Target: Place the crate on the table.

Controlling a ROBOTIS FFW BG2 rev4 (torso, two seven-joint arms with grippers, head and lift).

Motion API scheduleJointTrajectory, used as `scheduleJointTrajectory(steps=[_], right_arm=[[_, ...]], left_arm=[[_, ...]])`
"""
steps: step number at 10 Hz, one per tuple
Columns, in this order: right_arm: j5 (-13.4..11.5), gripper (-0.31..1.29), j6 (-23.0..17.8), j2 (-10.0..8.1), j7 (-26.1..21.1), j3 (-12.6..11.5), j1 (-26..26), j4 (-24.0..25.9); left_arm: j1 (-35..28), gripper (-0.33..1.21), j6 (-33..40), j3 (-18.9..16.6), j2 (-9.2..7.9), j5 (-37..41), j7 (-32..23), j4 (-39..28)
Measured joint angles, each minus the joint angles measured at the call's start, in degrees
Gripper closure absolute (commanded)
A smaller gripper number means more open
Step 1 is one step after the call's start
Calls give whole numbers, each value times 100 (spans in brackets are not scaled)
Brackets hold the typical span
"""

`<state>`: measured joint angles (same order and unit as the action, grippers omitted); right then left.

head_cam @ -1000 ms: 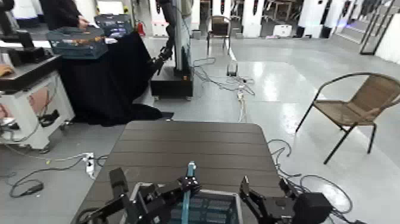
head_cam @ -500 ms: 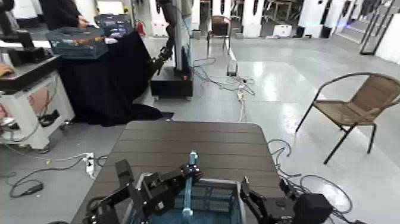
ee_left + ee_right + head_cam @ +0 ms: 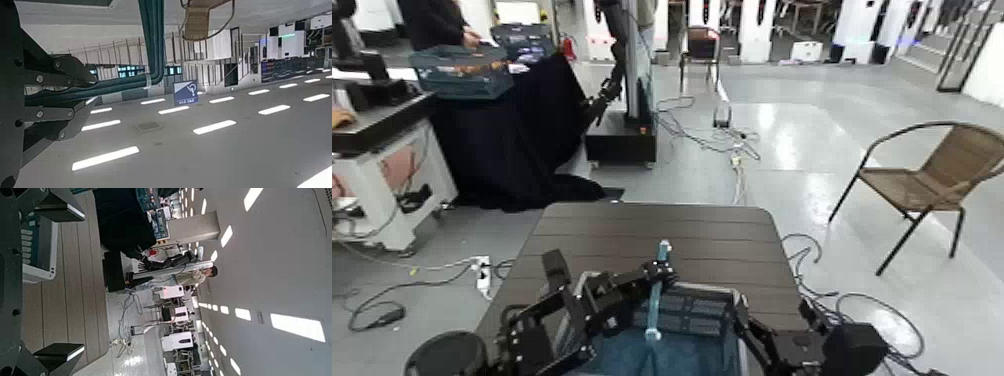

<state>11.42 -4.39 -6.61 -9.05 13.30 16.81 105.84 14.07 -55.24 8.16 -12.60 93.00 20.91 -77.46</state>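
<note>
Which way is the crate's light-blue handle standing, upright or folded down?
Upright: the handle rises above the crate's rim, with the left gripper closed on it.

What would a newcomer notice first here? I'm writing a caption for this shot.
Probably the blue crate at the near end of the brown table, its light-blue handle gripped by the left gripper. The right gripper is at the crate's right side. Beyond the table, to the right, a wicker chair stands on the shiny floor.
</note>
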Motion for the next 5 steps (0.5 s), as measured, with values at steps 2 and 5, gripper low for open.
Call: scheduleJointTrajectory(steps=[2, 5], right_arm=[[21, 14, -23, -12, 0, 20, -19, -21], [34, 14, -33, -16, 0, 31, -34, -31]], left_arm=[[407, 119, 162, 253, -29, -221, 279, 454], [891, 119, 369, 517, -49, -391, 598, 1039]])
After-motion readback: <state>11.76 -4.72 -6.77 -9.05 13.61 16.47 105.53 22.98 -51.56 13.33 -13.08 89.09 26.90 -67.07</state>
